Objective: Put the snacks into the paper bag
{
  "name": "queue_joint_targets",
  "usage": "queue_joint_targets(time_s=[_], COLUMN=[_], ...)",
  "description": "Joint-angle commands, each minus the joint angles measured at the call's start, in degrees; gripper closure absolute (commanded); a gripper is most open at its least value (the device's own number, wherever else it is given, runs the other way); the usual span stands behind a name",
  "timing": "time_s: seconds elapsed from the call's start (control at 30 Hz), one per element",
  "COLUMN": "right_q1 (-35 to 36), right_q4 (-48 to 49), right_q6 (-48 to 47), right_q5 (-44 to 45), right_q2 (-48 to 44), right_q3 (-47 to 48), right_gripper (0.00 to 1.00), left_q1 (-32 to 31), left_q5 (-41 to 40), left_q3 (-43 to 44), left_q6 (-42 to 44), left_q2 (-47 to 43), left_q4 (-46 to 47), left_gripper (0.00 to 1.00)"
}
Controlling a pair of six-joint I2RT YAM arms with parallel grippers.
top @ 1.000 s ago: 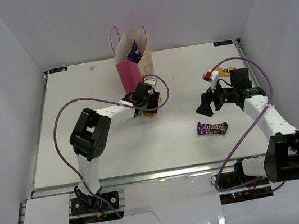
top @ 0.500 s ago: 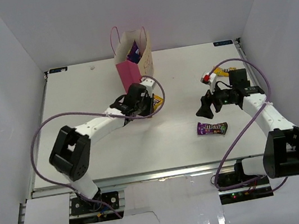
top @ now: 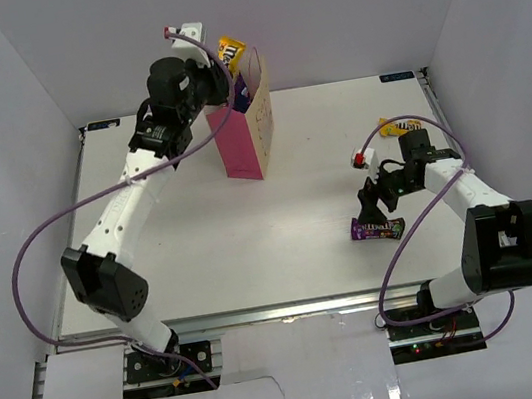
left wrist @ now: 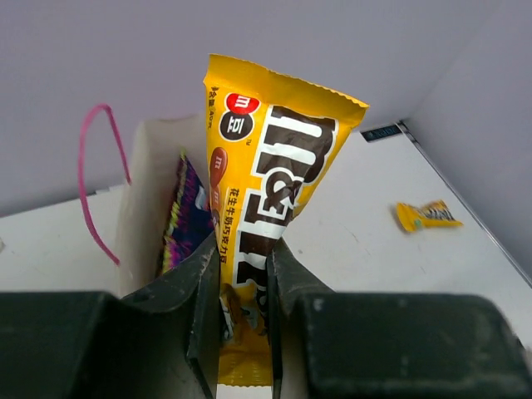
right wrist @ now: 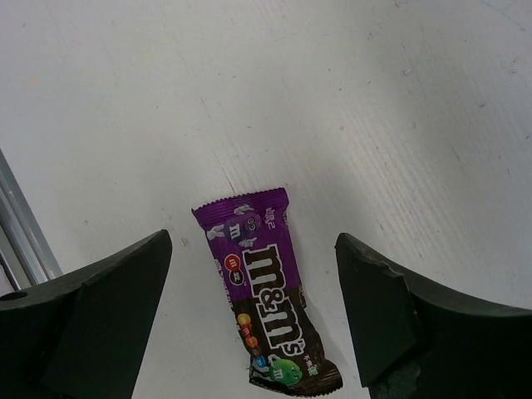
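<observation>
Left wrist: left gripper (left wrist: 243, 283) clamps a yellow packet (left wrist: 266, 191) above the paper bag (left wrist: 141, 208) — purple wrapper (left wrist: 187, 218) seemingly inside; right gripper (right wrist: 249, 307) gapes over a purple packet (right wrist: 266, 291) — unbagged.

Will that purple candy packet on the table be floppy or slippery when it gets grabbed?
Probably a bit slippery: the purple packet has a glossy wrapper. Likely floppy and light too, since it lies thin and slightly wrinkled on the table. It shouldn't roll, being flat.
</observation>
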Motion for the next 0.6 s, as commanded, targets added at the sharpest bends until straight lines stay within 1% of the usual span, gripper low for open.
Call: queue_joint_targets(time_s=[0.0, 0.03, 0.07, 0.1, 0.17, 0.23, 0.27, 0.3, 0.33, 0.4, 0.47, 0.57], right_q1=[-0.16, -0.16, -0.16, -0.16, -0.16, -0.16, -0.16, -0.16, -0.16, -0.16, 0.36, 2.38], right_q4=[-1.22, -1.13, -1.22, -1.31, -2.27, -3.15, -3.94, -4.29, -4.56, -5.70, -6.92, -9.12], right_q6=[-1.47, -1.29, -1.55, -1.99, -3.83, -5.24, -6.46, -7.00, -7.44, -8.84, -9.99, -13.23], right_q5=[0.73, 2.13, 2.66, 3.45, 3.99, 4.51, 4.60, 4.86, 4.95, 4.95, 5.39, 9.24], right_q2=[0.15, 0.15, -0.11, -0.28, -0.90, -1.08, -1.16, -1.08, -0.73, -0.03, 1.55, 3.84], right_q3=[1.73, 1.82, 1.82, 1.82, 1.91, 2.08, 2.00, 1.99, 2.17, 2.52, 3.31, 4.80], right_gripper=[0.14, 0.14, 0.13, 0.12, 0.11, 0.09, 0.09, 0.08, 0.07, 0.04, 0.04, 0.04], left_q1=[2.32, 2.59, 3.02, 3.12, 3.20, 3.20, 3.20, 3.20, 3.20, 3.20, 3.20, 3.20], left_q5=[-0.36, -0.36, -2.36, -2.64, -3.52, -4.13, -4.22, -4.22, -3.88, -2.39, -1.42, 1.22], left_q3=[9.01, 11.58, 14.22, 19.99, 24.60, 27.68, 27.52, 27.34, 26.99, 26.64, 26.47, 25.33], left_q6=[0.12, -0.32, -0.85, -1.46, -2.78, -3.92, -4.19, -4.45, -4.63, -5.07, -5.68, -5.95], left_q2=[8.92, 10.86, 14.88, 16.84, 21.22, 22.56, 22.57, 22.31, 21.96, 20.47, 18.97, 14.93], left_q4=[-4.32, -4.84, -6.41, -7.47, -10.29, -11.44, -11.61, -11.53, -11.62, -11.53, -11.62, -11.44], left_gripper=[0.84, 0.84, 0.83, 0.83, 0.79, 0.70, 0.56, 0.48, 0.35, 0.27, 0.23, 0.20])
